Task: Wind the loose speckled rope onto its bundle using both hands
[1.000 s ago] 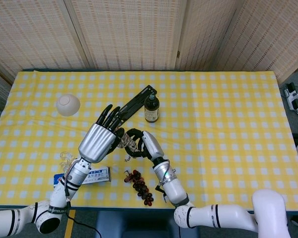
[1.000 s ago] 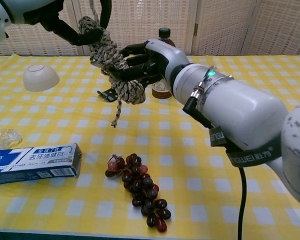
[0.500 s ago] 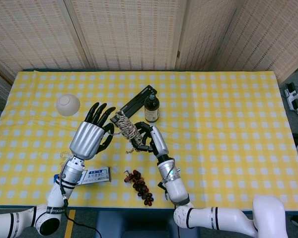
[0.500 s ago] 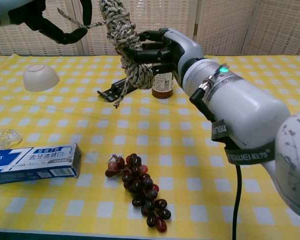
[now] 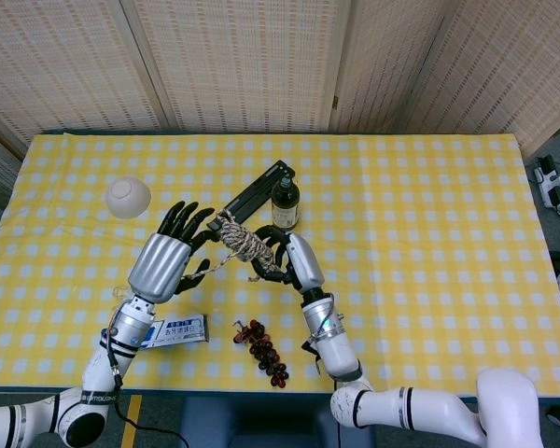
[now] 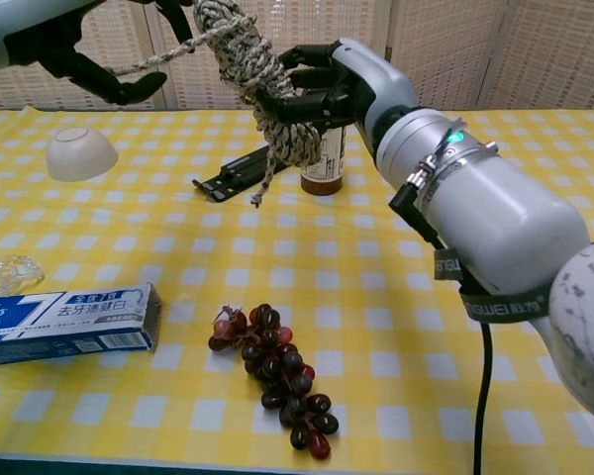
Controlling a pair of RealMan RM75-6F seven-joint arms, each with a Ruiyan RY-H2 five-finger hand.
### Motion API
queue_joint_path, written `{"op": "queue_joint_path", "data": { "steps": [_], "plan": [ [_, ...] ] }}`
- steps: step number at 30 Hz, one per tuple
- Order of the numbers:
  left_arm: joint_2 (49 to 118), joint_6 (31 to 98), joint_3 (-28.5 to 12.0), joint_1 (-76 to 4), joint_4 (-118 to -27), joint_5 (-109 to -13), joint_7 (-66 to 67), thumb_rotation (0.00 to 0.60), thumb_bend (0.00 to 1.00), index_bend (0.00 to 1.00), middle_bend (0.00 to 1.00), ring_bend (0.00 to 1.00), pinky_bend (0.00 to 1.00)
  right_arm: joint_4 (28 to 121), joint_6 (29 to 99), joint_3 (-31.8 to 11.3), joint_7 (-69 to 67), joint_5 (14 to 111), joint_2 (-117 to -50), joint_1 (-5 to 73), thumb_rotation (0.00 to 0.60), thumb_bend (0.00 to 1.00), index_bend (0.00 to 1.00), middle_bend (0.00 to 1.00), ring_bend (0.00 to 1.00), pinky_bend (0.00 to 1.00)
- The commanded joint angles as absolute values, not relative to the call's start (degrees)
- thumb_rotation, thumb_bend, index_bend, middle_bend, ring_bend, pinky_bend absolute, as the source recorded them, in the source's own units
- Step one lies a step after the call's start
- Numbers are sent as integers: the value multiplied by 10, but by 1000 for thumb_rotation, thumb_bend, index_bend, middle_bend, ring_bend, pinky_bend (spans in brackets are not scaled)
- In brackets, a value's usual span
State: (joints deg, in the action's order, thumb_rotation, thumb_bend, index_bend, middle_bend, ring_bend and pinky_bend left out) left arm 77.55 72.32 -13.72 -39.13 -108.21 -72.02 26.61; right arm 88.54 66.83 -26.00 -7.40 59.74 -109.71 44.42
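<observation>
The speckled rope bundle (image 5: 243, 241) hangs above the table, gripped from the right by my right hand (image 5: 295, 261). In the chest view the bundle (image 6: 259, 81) stands tall and tilted in that right hand (image 6: 339, 84), with a short tail dangling below. A loose strand (image 6: 168, 55) runs taut from the bundle's top leftwards to my left hand (image 6: 84, 54), where it lies across the open thumb. From the head view the left hand (image 5: 168, 257) sits just left of the bundle, the other fingers spread.
A brown bottle (image 5: 285, 203) and a black bar (image 5: 255, 193) lie just behind the bundle. A white bowl (image 5: 129, 197) sits far left. Grapes (image 6: 272, 371) and a toothpaste box (image 6: 64, 322) lie near the front edge, with clear plastic (image 6: 8, 272) at the left.
My right hand has raised the bundle and carried it right, toward the bottle. My left hand has drawn away to the left, stretching the loose strand taut.
</observation>
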Motion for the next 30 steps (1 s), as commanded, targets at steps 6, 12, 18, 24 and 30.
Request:
{"op": "queue_joint_path", "data": {
  "steps": [6,12,18,24,30],
  "plan": [
    [754,699,-125,-384,-1095,-697,253,600,428,222,114,0,0,870,685,-244,-11,634,-1079,448,600,737,919,781,802,702],
    [727,692,-113,-365,-1077,-676,231,600,422,183,95,0,0,884,684,-232,27,652,-1044,442,600,737,920,781,805,702],
    [715,721,-100,-327,-1009,-694,170,600,424,205,94,15,0,907,679,-223,43,661,-1006,431,600,738,919,780,805,702],
    [702,764,-79,-280,-948,-722,125,600,425,243,94,21,0,926,675,-215,41,669,-978,420,600,737,920,781,805,702],
    [693,816,-53,-225,-908,-754,84,600,425,261,94,21,0,942,669,-208,41,672,-954,412,600,737,919,780,811,702]
  ]
}}
